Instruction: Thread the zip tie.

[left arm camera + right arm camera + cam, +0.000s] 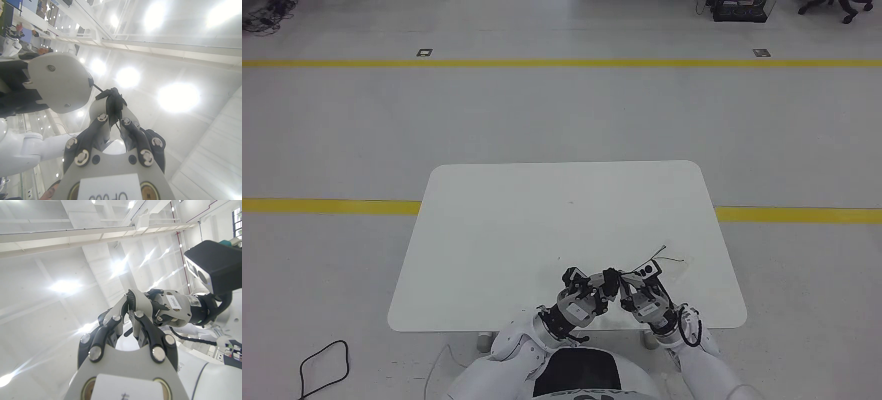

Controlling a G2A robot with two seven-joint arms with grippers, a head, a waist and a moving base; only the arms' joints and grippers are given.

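Observation:
Both grippers are raised just above the white table's [542,220] front edge, tip to tip. My left gripper [602,283] [114,106] is shut on a dark bunched part of the black zip tie [113,98]. From there a thin strand runs to the right arm's white housing [60,83]. My right gripper [634,280] [129,306] has its ribbed pads pressed together on a thin dark strip. In the top view the zip tie's [658,255] fine tail sticks out beyond the right gripper over the table. The left arm's wrist [174,311] lies just past the right fingertips.
The table's near edge [572,328] lies right under the wrists. A yellow floor line [332,206] passes on both sides of the table. A black cable [322,365] lies on the floor at the front left.

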